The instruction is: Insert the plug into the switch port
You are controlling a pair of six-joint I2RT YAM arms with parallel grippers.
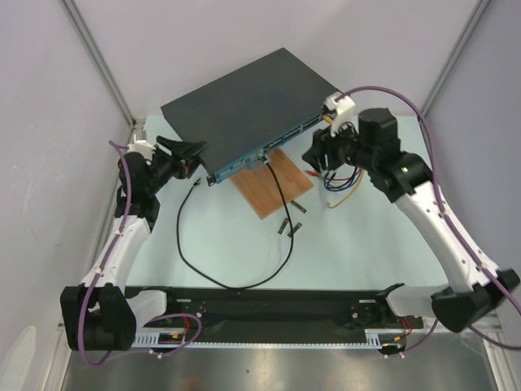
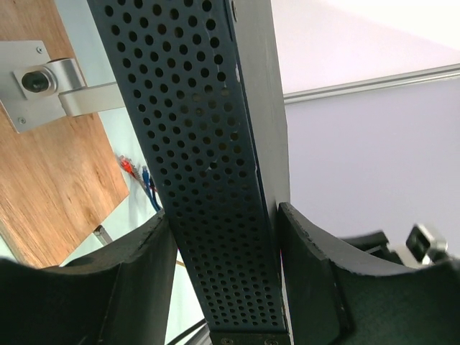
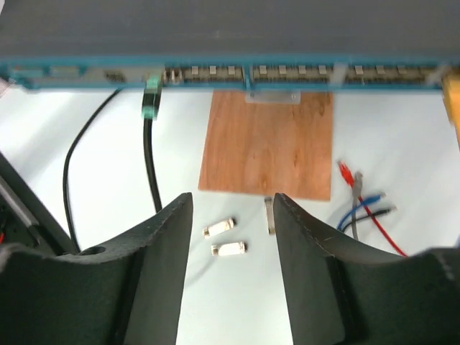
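The switch (image 1: 252, 98) is a flat black box lying at an angle at the back of the table, its teal front face (image 3: 287, 72) lined with small ports. The plug (image 3: 151, 95) on the black cable (image 3: 149, 165) sits in a port toward the left of that face, glowing green. My right gripper (image 3: 233, 201) hangs open in front of the face, apart from the plug, with nothing between its fingers. My left gripper (image 2: 224, 215) is shut on the switch's perforated side (image 2: 208, 144) at its left corner (image 1: 203, 159).
A brown wooden board (image 1: 273, 183) lies under and before the switch's front. Small white connectors (image 3: 219, 228) and a metal piece (image 3: 270, 214) lie near its edge. Red, blue and black loose wires (image 3: 366, 205) lie at the right. The black cable loops across the table (image 1: 195, 252).
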